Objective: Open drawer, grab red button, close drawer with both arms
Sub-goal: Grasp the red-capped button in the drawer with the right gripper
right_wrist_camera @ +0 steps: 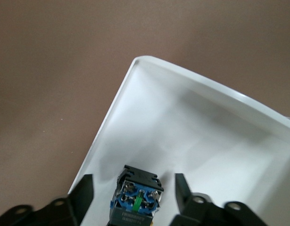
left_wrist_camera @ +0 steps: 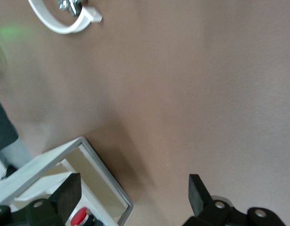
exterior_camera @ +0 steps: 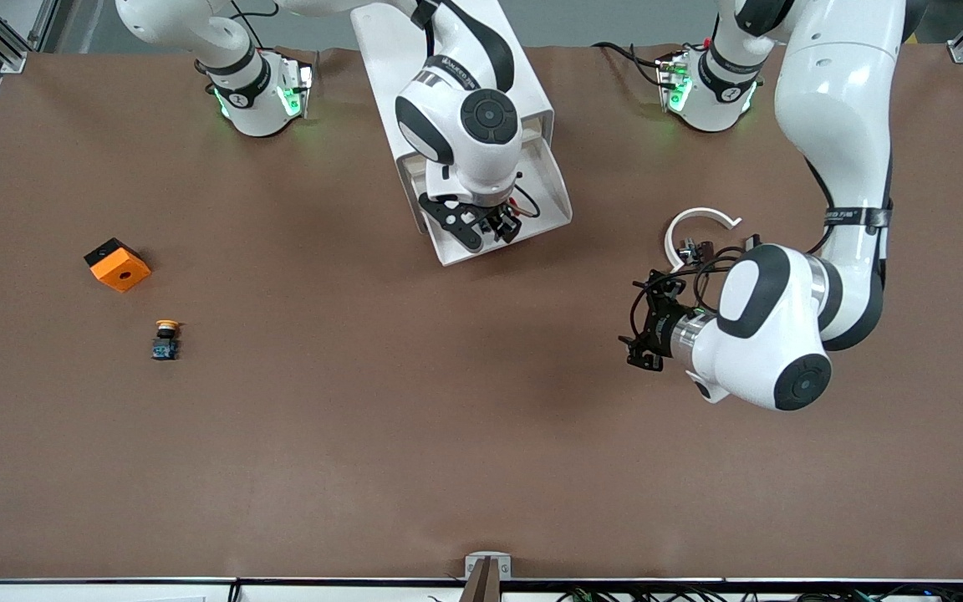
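The drawer [exterior_camera: 552,196] is pulled out of the white cabinet [exterior_camera: 389,58]. My right gripper [exterior_camera: 490,224] is down in it, open. In the right wrist view the gripper [right_wrist_camera: 133,188] straddles the button [right_wrist_camera: 135,200], which lies on its side with its blue base showing, on the drawer's white floor [right_wrist_camera: 192,122]; the fingers [right_wrist_camera: 83,190] stand apart from it. My left gripper [exterior_camera: 647,328] is open and empty over bare table, toward the left arm's end from the drawer. In its wrist view the gripper [left_wrist_camera: 133,193] faces the drawer's corner [left_wrist_camera: 107,188], and the button's red cap [left_wrist_camera: 78,218] shows.
A white open ring [exterior_camera: 699,219] lies on the table by the left arm and shows in the left wrist view [left_wrist_camera: 60,26]. An orange cube [exterior_camera: 118,265] and a yellow-capped button [exterior_camera: 165,339] sit toward the right arm's end.
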